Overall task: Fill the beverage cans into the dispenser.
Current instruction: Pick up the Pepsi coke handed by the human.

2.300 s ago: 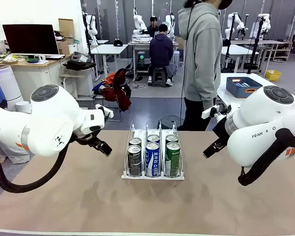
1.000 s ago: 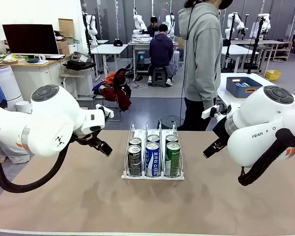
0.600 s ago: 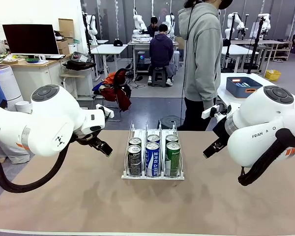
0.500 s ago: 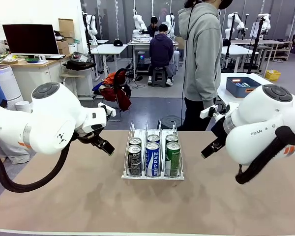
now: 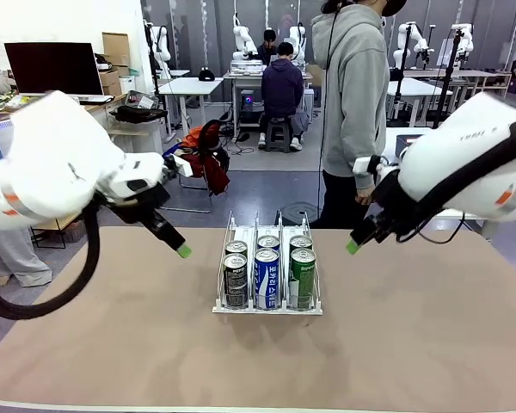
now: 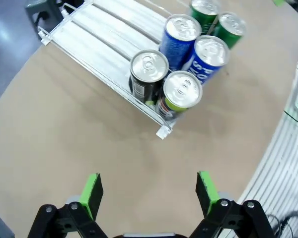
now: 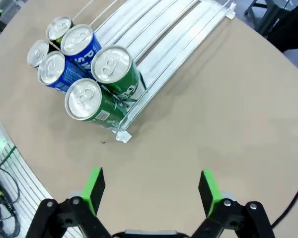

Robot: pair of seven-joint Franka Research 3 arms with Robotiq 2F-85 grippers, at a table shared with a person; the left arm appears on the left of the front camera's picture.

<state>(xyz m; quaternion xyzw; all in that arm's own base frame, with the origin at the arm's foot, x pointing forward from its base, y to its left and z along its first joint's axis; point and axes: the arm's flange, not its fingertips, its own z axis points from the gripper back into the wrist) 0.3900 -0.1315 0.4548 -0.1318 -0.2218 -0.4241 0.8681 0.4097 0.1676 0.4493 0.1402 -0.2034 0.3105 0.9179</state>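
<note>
Tan lab tabletop [image 5: 413, 344] holds the dispenser [image 5: 267, 309]; left hand [image 6: 148, 191] and right hand [image 7: 150, 191] gape wide.

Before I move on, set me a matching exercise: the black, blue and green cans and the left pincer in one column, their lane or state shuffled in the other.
Things:
1. black cans
2. blue cans
3. green cans
4. left pincer

Place or state (lanes of the dispenser, robot's sides):
A. middle lane
B. open, holding nothing
C. left lane
D. right lane

Pairs: 1-C; 2-A; 3-D; 4-B
</note>
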